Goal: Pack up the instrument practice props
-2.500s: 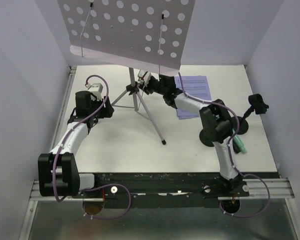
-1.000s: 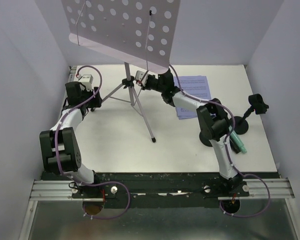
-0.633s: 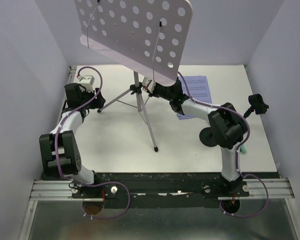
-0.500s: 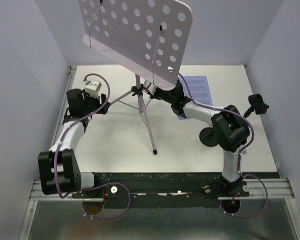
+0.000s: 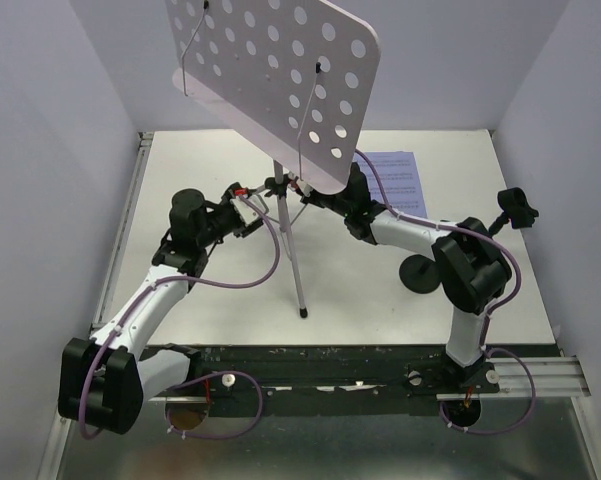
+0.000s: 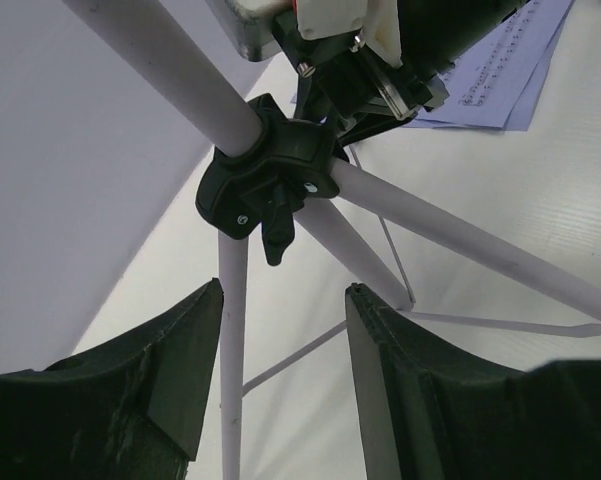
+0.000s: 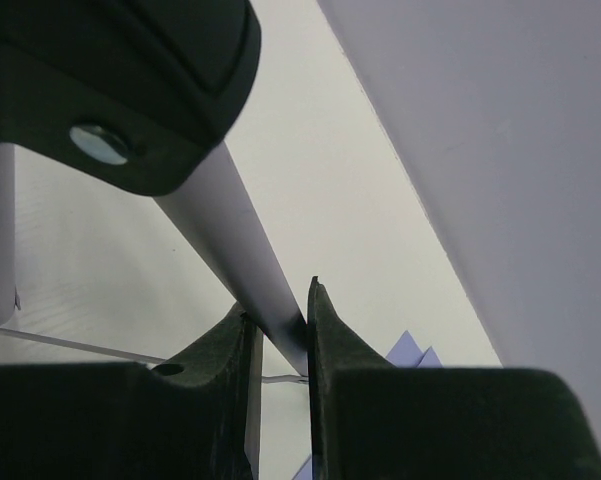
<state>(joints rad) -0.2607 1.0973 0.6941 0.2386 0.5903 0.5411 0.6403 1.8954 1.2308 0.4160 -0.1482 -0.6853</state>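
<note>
The big lilac perforated plate (image 5: pixel 280 80) tilts high over the table (image 5: pixel 210 300) on the silver tripod pole (image 5: pixel 292 240). It looks top-heavy. The right gripper (image 7: pixel 277 340) pinches the pole just by the black hub (image 6: pixel 275 185). If that small grip slips, the stand could tip over. The left gripper (image 6: pixel 280 330) has its fingers spread near the hub, not squeezing. A bump there may swing the stand. The lavender sheet-music pages (image 5: pixel 395 180) lie behind the right arm. One black clip holder (image 5: pixel 420 272) stands close by and could get knocked.

Tilted silver tripod pole (image 5: pixel 293 245), lilac plate (image 5: pixel 270 85) atop
</note>
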